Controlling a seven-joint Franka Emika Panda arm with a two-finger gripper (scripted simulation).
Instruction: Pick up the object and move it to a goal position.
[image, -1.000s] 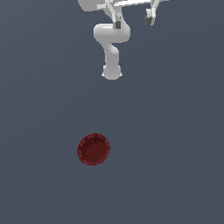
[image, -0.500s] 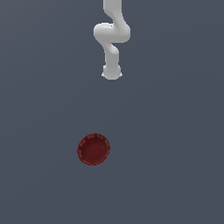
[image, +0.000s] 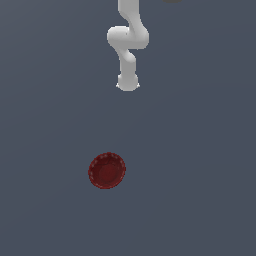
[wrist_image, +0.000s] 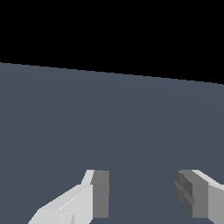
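The object (image: 107, 170) is a small dark red shallow round dish with a bumpy rim, lying flat on the grey floor in the lower middle of the exterior view. Far behind it stands the white arm (image: 128, 45), whose upper part runs out past the top edge of that view. My gripper (wrist_image: 142, 192) shows only in the wrist view, open, with a wide gap and nothing between its grey pads (wrist_image: 100, 192). The object does not appear in the wrist view, which looks across bare floor to a black background.
The arm's white base (image: 128, 83) stands on the floor well behind the object. A small dark shape (image: 172, 1) touches the top edge of the exterior view.
The arm has swung up: the hand, seen at the top of the exterior view a second ago, has left the picture. The object has not moved.
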